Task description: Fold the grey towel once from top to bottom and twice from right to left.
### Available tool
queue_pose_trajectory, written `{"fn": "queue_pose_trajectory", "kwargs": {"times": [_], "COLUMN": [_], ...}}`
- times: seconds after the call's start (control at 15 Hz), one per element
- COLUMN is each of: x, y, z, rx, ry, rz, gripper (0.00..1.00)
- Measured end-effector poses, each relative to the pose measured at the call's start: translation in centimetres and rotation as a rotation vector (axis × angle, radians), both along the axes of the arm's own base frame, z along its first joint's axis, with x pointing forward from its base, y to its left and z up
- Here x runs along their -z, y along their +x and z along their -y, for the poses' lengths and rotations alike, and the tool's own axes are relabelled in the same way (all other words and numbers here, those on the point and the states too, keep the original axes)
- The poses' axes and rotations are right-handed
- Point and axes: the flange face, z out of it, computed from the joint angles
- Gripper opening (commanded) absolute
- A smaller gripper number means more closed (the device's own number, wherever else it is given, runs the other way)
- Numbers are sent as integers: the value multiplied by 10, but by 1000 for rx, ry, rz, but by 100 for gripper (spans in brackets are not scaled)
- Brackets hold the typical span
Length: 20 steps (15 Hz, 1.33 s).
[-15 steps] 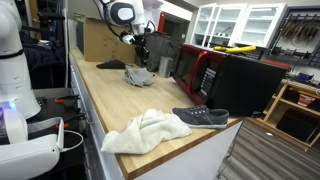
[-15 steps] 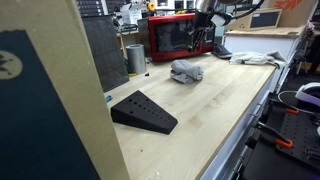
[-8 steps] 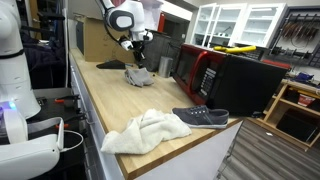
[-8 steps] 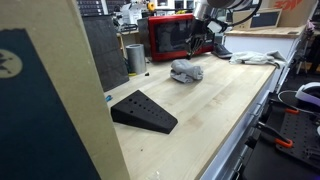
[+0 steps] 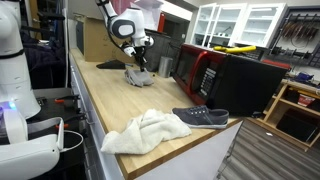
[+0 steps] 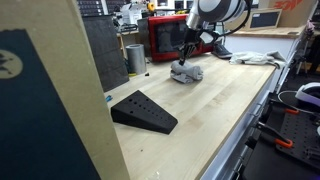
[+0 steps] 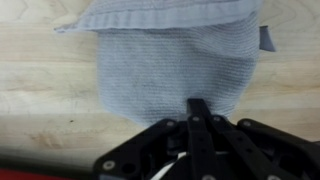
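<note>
The grey towel (image 5: 140, 76) lies bunched in a folded heap on the wooden table, towards its far end; it also shows as a small grey mound in an exterior view (image 6: 186, 71). In the wrist view the grey towel (image 7: 170, 60) fills the upper middle, a rounded flap beneath a straight folded edge. My gripper (image 5: 140, 64) hangs just over the heap, also seen from the side (image 6: 183, 60). Its fingers are pressed together, shut, with the tips (image 7: 198, 103) over the towel's near edge. No fabric shows between them.
A cream towel (image 5: 145, 130) and a dark sneaker (image 5: 200, 116) lie near the table's front. A red microwave (image 6: 172, 38) stands behind the grey towel, a metal cup (image 6: 135, 57) beside it. A black wedge (image 6: 142, 110) sits mid-table.
The gripper has closed and come down from above the grey towel to just over it. The towel has kept its shape and place.
</note>
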Motion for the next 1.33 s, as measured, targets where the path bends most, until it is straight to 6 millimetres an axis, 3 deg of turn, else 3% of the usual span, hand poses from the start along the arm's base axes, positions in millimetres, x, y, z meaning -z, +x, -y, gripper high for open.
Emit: {"fn": "queue_pose_trajectory", "kwargs": {"times": [0.6, 1.0, 1.33], "x": [56, 56, 38], "y": [7, 8, -7], "z": [-4, -8, -9], "rx": [-113, -166, -177], "ry": [-53, -72, -73], "rz": [16, 51, 61], "gripper": [0, 0, 0]}}
